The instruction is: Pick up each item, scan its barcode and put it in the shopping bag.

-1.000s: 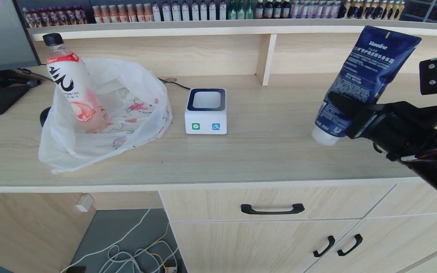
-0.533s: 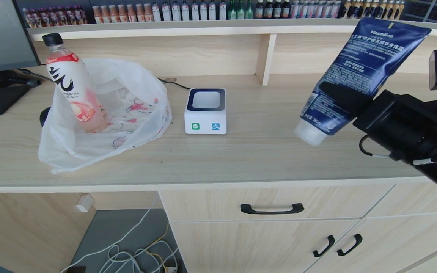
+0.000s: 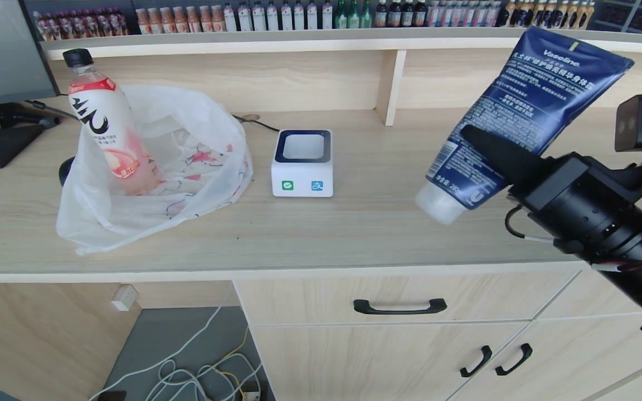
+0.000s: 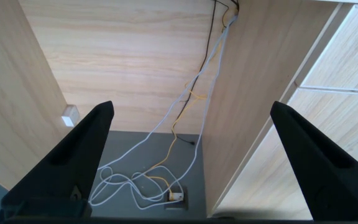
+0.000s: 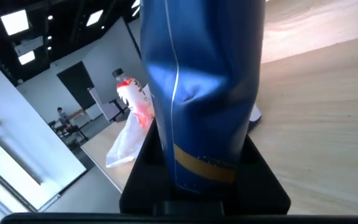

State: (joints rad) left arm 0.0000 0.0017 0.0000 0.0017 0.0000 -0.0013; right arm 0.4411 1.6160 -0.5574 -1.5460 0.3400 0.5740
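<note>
My right gripper (image 3: 507, 167) is shut on a dark blue lotion tube (image 3: 521, 111) with a white cap, held tilted above the right part of the wooden counter (image 3: 354, 228), cap end down and toward the scanner. The same tube (image 5: 204, 93) stands between the gripper's fingers in the right wrist view. The white scanner box (image 3: 302, 162) sits mid-counter. A white plastic shopping bag (image 3: 187, 167) lies at the left with a pink drink bottle (image 3: 106, 125) standing in it. My left gripper (image 4: 191, 162) is open below the counter, over a floor with cables.
A monitor (image 3: 3, 50) and its stand occupy the far left corner. A raised shelf with a vertical divider (image 3: 389, 86) runs along the back of the counter, with rows of bottles behind. Drawers with black handles (image 3: 400, 306) lie beneath the counter.
The right gripper has carried the tube left toward the scanner and tilted it further, its cap end now lower and more to the left. Bag, bottle and scanner have stayed put.
</note>
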